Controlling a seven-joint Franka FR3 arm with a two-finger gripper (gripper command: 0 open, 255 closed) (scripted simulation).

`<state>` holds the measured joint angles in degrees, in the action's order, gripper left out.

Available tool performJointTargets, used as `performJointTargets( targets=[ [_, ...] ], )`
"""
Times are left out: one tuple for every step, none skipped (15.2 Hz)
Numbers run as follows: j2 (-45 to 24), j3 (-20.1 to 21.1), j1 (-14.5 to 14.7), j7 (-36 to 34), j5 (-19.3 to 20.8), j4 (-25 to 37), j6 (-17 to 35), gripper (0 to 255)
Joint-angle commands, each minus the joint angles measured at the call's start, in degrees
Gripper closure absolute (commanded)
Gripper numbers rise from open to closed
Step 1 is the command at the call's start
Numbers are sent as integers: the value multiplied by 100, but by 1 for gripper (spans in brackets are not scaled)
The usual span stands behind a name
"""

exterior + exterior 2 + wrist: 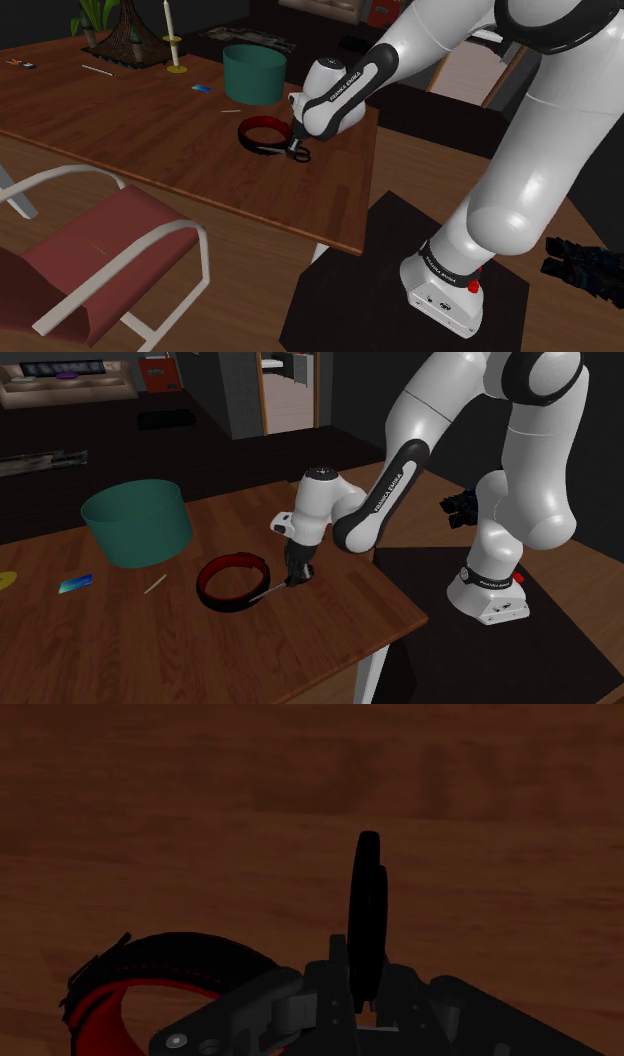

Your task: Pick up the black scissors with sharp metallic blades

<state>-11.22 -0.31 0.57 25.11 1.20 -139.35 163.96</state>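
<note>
You have bare tabletop (335,614) all round the gripper (294,579) except where the red-lined black ring (232,583) lies just beside it; the teal tub (137,523) stands beyond the ring.

Upper left of the shoulder view, a broad brown wooden table (120,120) spreads across the frame. Lower left, there's a chair with a red seat and a white curved tube frame (95,250), standing on the brown plank floor (250,285). In the second exterior view, a pale sofa (60,382) sits dim at top left. At top centre, a bright doorway (290,387) opens in a dark grey wall (235,402).
</note>
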Motion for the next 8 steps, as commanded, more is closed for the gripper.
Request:
performJointTargets(
  targets=[
    [153,4,-5,11,-9,0,-156,255],
    [226,5,-6,13,-11,4,-232,255],
    [298,6,-6,16,-14,8,-309,255],
    [369,7,-7,18,-16,15,-386,255],
    [439,8,-7,20,-18,22,-463,255],
    [508,8,-7,23,-21,31,-541,255],
    [519,9,-8,23,-21,31,-553,255],
    [518,9,-8,23,-21,32,-553,255]
  ],
)
